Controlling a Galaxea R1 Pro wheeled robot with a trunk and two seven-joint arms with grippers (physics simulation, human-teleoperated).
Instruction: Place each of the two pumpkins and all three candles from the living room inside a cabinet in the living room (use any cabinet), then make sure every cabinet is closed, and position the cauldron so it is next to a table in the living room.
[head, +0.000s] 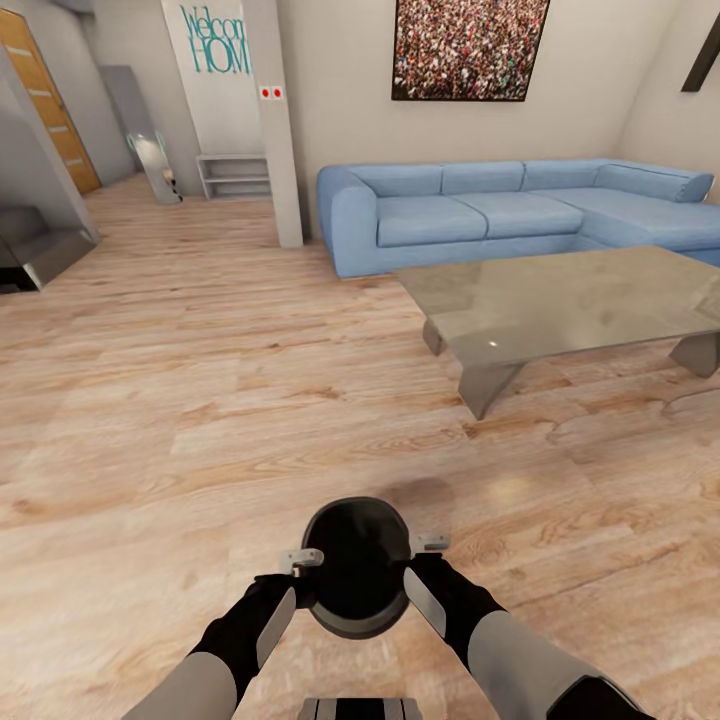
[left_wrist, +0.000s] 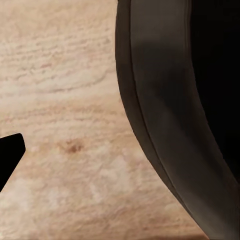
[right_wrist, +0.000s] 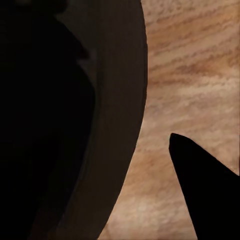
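Head view: both forearms reach forward and bend inward, the left hand (head: 290, 585) and right hand (head: 425, 575) pressed against opposite sides of the cauldron (head: 357, 565), carried between them above the wooden floor (head: 200, 400). How far either hand is open cannot be told; the pot's wall hides one finger of each. Ahead to the right, well apart, stands the coffee table (head: 570, 300), its far end cut off, before the blue sofa (head: 500, 205).
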